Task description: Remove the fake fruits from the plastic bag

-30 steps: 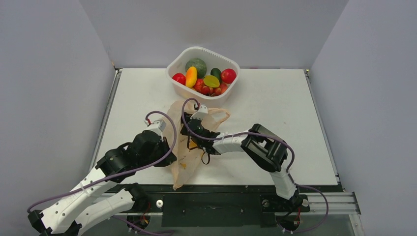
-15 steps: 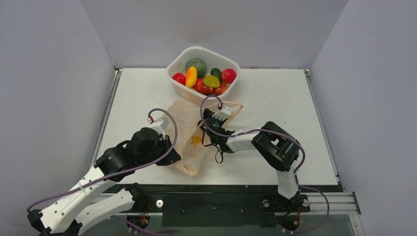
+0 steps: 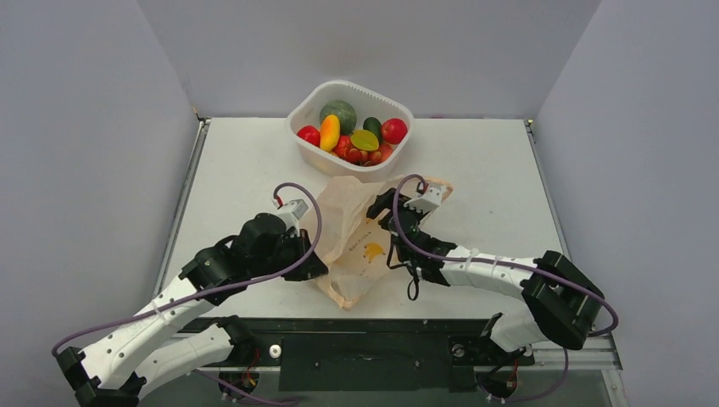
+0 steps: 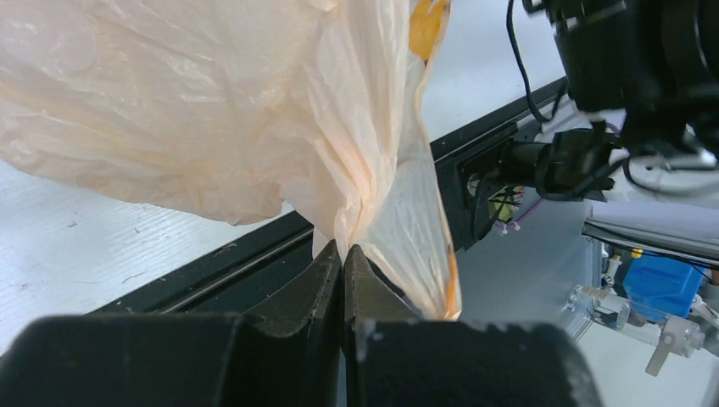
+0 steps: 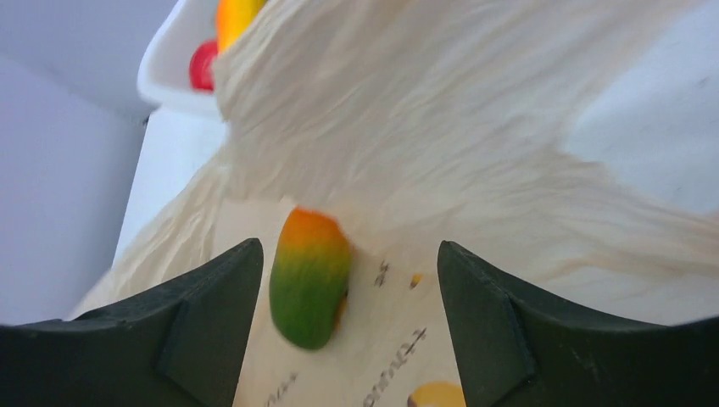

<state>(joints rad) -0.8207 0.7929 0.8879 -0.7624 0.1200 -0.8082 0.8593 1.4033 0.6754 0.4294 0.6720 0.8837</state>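
Your plastic bag [image 3: 349,225] has shifted right along the tabletop's [image 3: 509,186] near edge. Your left gripper [image 4: 342,251] pinches its film; your right gripper [image 5: 349,259], spread, flanks a green-orange fruit [image 5: 309,284] at the bag. With other fruits [image 3: 356,140] in the white tub [image 3: 350,84], you likely have one left.

I am looking into a robotics lab test cell, not a lived-in room. Plain pale grey walls [image 3: 85,127] box in a white table [image 3: 492,178] on three sides. The left arm [image 3: 161,305] and the right arm [image 3: 492,273], both white and black, are bolted to a black frame with an aluminium rail [image 3: 560,343] at the near edge, and purple cables [image 3: 298,185] loop off them. The props are fake fruits [image 3: 365,140] in a white plastic tub [image 3: 356,86]. Past the table edge, my left wrist camera shows loose wiring and a blue box [image 4: 657,284].
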